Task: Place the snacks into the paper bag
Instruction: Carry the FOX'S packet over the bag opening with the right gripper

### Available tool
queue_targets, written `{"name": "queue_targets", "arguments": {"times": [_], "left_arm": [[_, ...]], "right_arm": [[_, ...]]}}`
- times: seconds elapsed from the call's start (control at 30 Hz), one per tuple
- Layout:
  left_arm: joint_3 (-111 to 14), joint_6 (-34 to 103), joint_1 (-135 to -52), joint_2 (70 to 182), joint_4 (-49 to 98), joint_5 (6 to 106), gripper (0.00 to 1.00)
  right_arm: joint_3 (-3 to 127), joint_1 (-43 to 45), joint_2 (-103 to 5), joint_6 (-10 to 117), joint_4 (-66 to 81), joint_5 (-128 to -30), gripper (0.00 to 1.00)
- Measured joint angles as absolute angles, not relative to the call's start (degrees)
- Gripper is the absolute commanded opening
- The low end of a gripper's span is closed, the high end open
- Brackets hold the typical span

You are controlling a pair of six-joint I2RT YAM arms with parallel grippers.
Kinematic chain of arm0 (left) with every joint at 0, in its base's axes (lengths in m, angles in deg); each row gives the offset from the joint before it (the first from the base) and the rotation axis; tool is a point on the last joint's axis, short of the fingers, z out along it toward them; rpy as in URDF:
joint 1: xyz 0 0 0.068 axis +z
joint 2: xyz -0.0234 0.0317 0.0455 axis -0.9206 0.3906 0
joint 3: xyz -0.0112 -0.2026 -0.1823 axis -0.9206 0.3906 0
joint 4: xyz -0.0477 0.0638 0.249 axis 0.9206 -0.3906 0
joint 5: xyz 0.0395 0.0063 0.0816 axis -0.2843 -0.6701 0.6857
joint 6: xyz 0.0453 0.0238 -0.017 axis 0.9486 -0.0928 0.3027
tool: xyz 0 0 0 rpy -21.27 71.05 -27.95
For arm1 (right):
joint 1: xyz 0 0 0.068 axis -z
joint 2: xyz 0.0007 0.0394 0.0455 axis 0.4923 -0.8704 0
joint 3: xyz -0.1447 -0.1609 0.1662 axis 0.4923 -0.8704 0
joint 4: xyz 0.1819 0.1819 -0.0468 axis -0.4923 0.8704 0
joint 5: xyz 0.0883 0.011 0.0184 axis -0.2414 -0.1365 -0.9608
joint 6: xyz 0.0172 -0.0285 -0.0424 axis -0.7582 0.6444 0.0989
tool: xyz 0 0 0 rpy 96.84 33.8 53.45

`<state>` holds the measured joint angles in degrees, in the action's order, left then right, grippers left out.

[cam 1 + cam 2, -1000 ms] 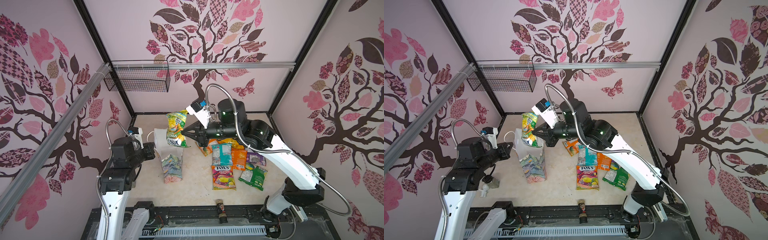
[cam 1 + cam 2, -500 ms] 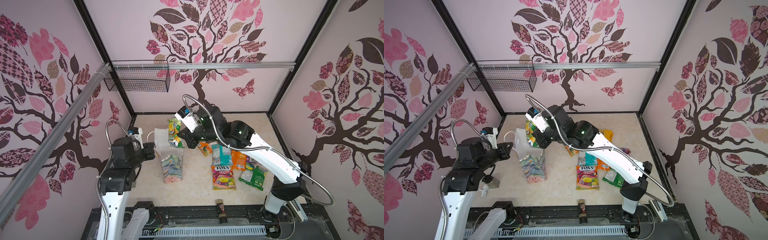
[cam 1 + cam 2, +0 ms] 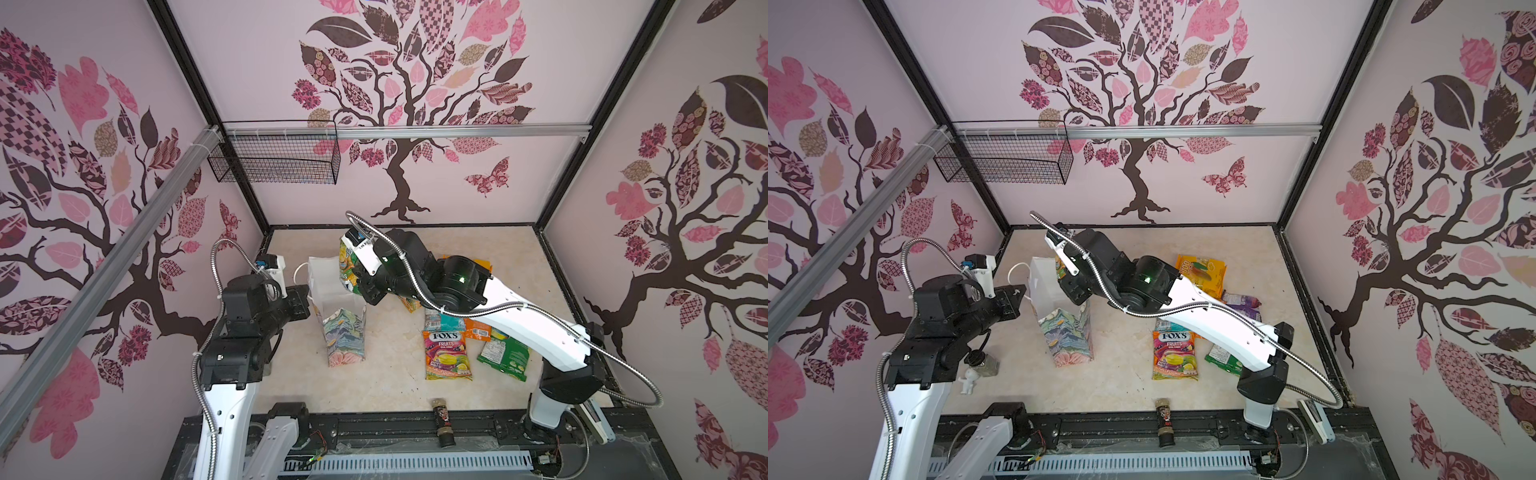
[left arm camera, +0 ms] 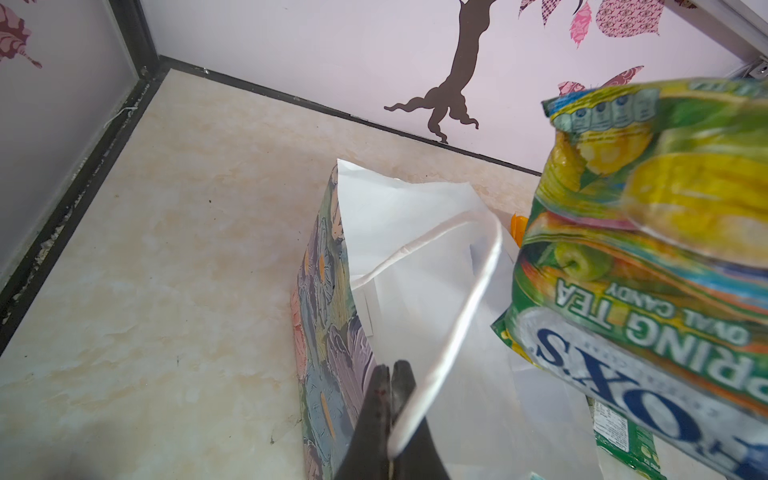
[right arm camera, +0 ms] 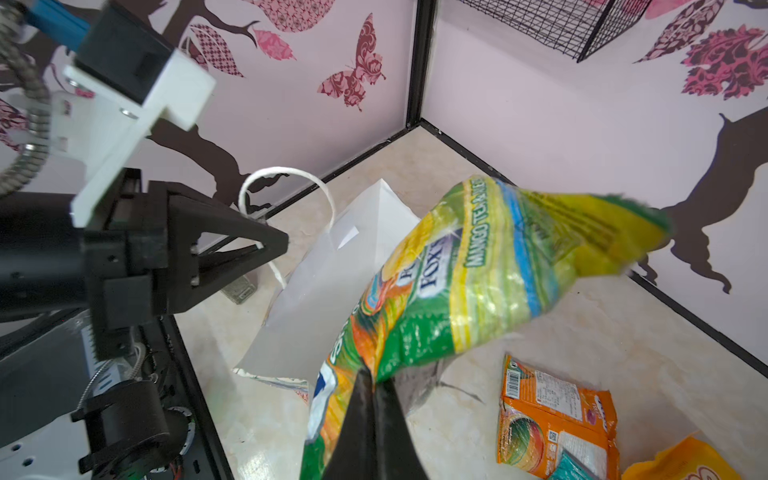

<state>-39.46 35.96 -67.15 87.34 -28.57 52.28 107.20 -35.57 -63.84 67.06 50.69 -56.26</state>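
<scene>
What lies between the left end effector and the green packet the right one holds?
The open white inside of the paper bag, crossed by its cord handle, in the left wrist view.

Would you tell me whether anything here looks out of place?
A small dark bottle sits alone at the table's front edge, apart from the snack packets; it is no snack. The paper bag stands upright, held by its cord handle by the left end effector; the right end effector holds a green packet.

This is a robot test booth in a lab. Tree-printed wall panels (image 3: 540,83) and black frame posts (image 3: 181,62) box in a marble-look counter (image 3: 386,386), where a left arm (image 3: 232,407) and right arm (image 3: 536,328) are mounted.
</scene>
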Motion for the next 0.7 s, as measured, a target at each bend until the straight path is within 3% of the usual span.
{"name": "queue_targets", "arguments": {"times": [0.7], "left_arm": [[-39.5, 36.4, -67.2, 87.4, -28.6, 52.8, 0.0]], "right_arm": [[100.9, -35.5, -65.7, 67.2, 46.1, -53.0, 0.0]]}}
